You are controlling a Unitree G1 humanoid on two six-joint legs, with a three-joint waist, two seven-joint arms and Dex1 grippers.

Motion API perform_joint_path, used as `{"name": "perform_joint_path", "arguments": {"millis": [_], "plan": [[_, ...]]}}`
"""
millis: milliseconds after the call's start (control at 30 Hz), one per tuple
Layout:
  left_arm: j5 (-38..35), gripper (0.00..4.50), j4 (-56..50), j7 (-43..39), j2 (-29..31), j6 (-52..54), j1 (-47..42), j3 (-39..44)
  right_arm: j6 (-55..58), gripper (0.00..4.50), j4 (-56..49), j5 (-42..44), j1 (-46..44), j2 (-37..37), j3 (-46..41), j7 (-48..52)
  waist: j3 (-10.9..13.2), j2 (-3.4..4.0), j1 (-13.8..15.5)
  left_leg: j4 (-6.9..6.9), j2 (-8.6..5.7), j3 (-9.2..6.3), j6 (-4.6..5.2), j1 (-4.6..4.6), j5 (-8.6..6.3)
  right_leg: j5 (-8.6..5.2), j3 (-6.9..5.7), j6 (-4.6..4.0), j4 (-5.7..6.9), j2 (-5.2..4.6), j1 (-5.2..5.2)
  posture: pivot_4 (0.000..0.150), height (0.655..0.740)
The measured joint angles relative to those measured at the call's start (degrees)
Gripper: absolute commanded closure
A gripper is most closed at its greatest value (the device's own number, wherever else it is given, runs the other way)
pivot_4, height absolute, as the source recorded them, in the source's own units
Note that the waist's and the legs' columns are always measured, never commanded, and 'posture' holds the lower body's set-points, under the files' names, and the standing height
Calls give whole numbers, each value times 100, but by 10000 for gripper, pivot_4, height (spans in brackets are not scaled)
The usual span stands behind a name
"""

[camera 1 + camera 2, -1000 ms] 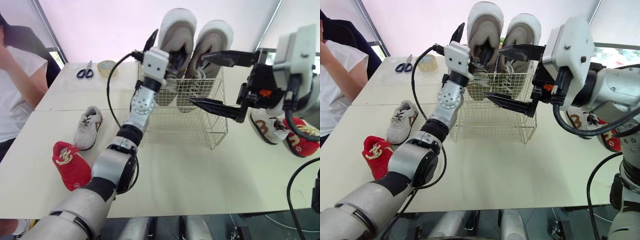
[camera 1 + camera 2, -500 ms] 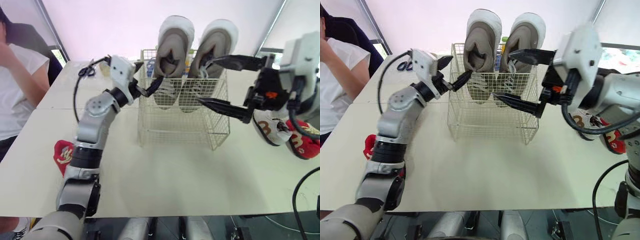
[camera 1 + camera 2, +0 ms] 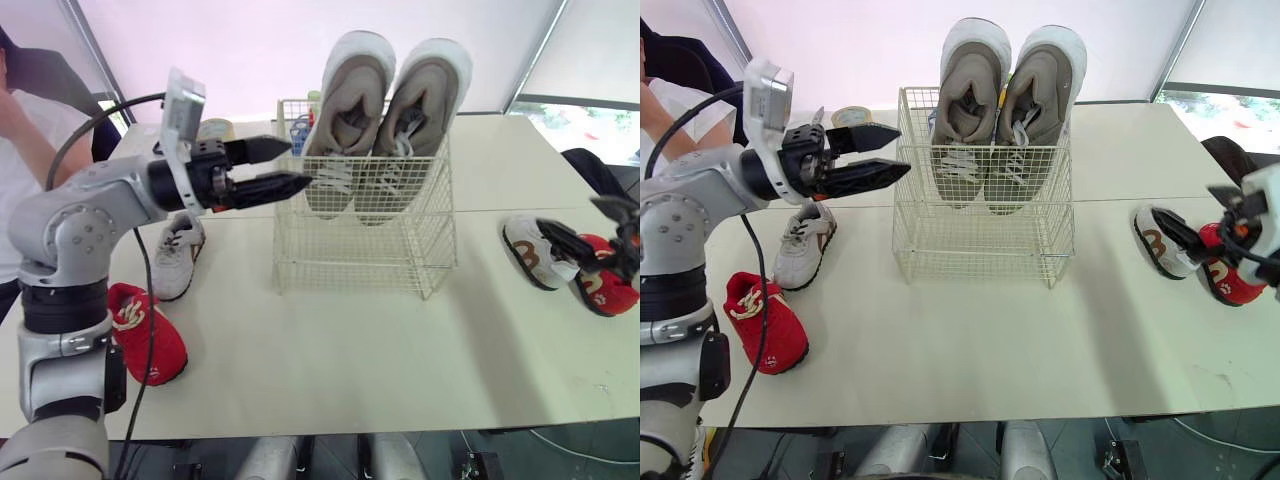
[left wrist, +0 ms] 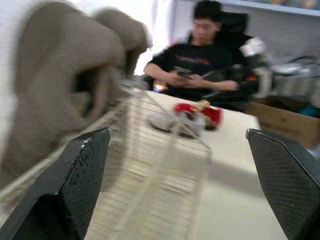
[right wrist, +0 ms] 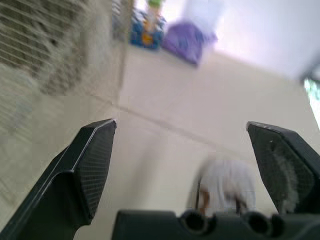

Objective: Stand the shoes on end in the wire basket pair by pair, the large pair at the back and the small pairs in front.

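Note:
Two large beige shoes stand on end, side by side, at the back of the wire basket. My left gripper is open and empty, its tips just left of the basket's upper left edge. My right gripper is open and empty at the far right, hovering over a small white shoe and a small red shoe. A small grey-white sneaker and another red shoe lie on the table left of the basket. The right wrist view shows the white shoe between its fingers.
A tape roll lies at the back left, and a small blue object is behind the basket. A person sits at the table's left end. Across the table another person is seated. Bare table lies in front of the basket.
My left arm has pulled back from the large shoes to the left of the basket. My right arm has swung away from the basket, down and right over the two small shoes.

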Motion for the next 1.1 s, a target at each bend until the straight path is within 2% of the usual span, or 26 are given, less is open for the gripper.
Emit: {"name": "perform_joint_path", "arguments": {"millis": [233,533,833,933,1100], "plan": [[-221,327,-242,32,-87,195,5,-89,-508,0,1095,-221,-30,421,109,-14,-1,3,-5,-3,2,0,0,4,0,-1,1,-2,0,1,1,1500,7400],[-306,327,-469,342,-177,190,37,-126,-1569,0,2812,-741,-700,526,753,64,0,4,-5,-6,1,1,-2,3,1,-1,3,-2,-3,1,-1,1500,7400],[-155,327,-622,465,-160,69,116,-168,-2039,0,3752,-997,-1160,696,1232,183,1,3,-22,-4,1,2,-3,4,2,0,6,-3,-3,3,0,1500,7400],[-83,0,-680,508,-160,10,120,-169,-2119,8031,3883,-1059,-1284,751,1294,96,1,3,-27,-5,1,2,-3,6,2,0,8,-3,-3,5,0,1500,7400],[62,0,-674,583,-161,-75,123,-190,-2129,32137,3848,-1057,-1325,808,1306,82,1,3,-32,-6,2,2,-3,6,2,0,8,-3,-2,6,0,1500,7400]]}}
